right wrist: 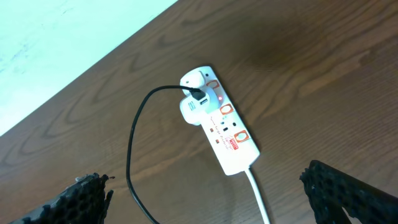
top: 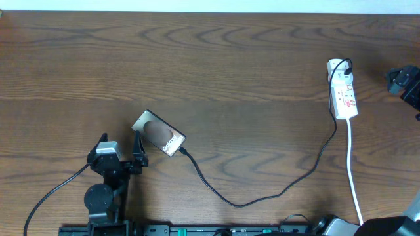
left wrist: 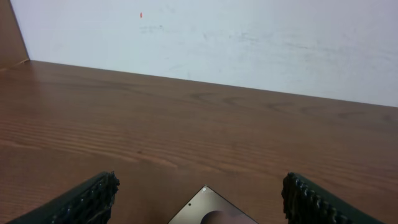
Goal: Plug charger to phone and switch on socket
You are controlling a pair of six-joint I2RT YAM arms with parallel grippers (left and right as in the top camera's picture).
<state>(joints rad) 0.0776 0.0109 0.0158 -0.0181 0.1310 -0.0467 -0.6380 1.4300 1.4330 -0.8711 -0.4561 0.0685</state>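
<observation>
The phone (top: 159,133) lies flat and askew on the table, left of centre; its top corner shows in the left wrist view (left wrist: 208,210). The charger cable (top: 243,203) runs from the phone's lower right end in a loop to the white socket (top: 343,92) at the far right. In the right wrist view the socket (right wrist: 224,127) has a white adapter with the black cable (right wrist: 132,143) in it, and one red switch glows. My left gripper (top: 120,144) is open and empty just left of the phone, also seen in its wrist view (left wrist: 199,186). My right gripper (top: 403,81) is open and empty (right wrist: 211,190), right of the socket.
The socket's white cord (top: 353,177) runs down to the table's front edge. A pale wall (left wrist: 217,37) stands behind the table's far edge. The arm bases and their thicker black cables (top: 52,196) sit along the front edge.
</observation>
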